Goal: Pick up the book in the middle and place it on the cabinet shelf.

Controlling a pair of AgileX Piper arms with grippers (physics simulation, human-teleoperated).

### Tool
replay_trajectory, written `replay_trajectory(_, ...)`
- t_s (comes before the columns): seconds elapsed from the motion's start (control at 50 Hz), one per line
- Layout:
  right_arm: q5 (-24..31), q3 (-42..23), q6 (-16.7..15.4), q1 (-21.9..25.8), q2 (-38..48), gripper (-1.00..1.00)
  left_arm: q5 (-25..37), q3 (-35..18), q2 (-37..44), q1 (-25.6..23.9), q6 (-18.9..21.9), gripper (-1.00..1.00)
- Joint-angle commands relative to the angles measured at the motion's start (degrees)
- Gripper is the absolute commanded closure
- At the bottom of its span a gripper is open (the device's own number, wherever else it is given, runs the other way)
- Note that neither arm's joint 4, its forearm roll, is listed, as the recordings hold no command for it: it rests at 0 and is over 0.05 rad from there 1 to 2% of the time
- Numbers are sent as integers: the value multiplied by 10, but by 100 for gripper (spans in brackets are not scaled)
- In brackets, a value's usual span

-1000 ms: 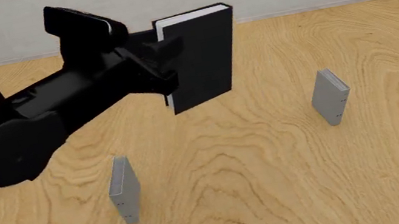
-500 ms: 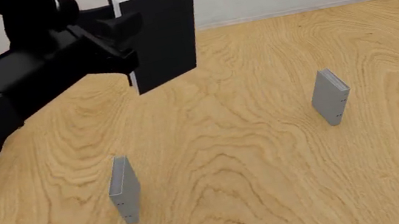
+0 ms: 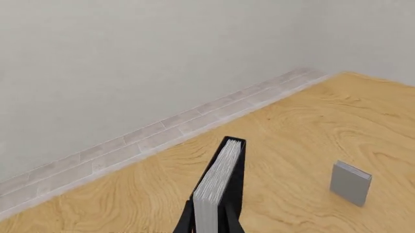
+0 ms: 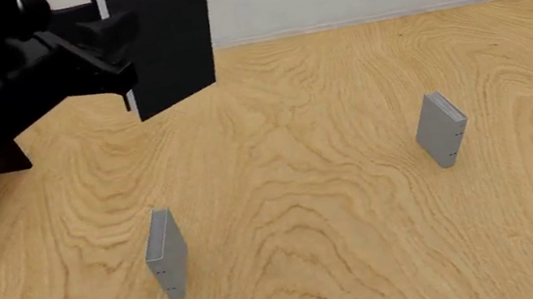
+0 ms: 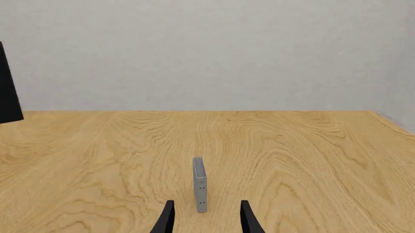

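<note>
Clamped on the book (image 4: 168,39), the left gripper (image 4: 117,48) holds it upright, clear of the table (image 4: 339,186), presumably for carrying toward the cabinet shelf, whose position I cannot make out. Two thin grey books (image 4: 166,254) stand below. Right gripper (image 5: 204,221): jaws parted, empty, idle.

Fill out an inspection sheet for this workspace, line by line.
Surface: light wood-grain table.
Job's things: thick black hardcover book with white page edges, upright, held off the table at the far left; dark cabinet barely visible behind the left arm.
Clutter: two thin light-grey books standing upright, near left and right.
Grippers: left tool shut on the black book; right tool open, holding nothing, pointing at a grey book.
Cables: nothing seen.
Surroundings: plain pale wall.
</note>
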Motion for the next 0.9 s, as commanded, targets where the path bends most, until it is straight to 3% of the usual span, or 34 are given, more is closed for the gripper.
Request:
replay_trajectory(0.02,0,0,0,0,0,-100,10,-9,-23,29,28,100)
replay_trajectory(0.16,0,0,0,0,0,-100,13,-10,-26,41,45,100)
replay_trajectory(0.22,0,0,0,0,0,-100,14,-7,-18,46,73,100)
replay_trajectory(0.4,0,0,0,0,0,-100,29,-17,-29,61,80,100)
replay_trajectory(0.46,0,0,0,0,0,-100,36,-22,-34,65,105,100)
replay_trajectory(0.48,0,0,0,0,0,-100,33,-20,-35,65,137,100)
replay_trajectory(0.62,0,0,0,0,0,-100,62,-56,-41,76,144,100)
replay_trajectory(0.9,0,0,0,0,0,-100,74,-41,-59,97,197,100)
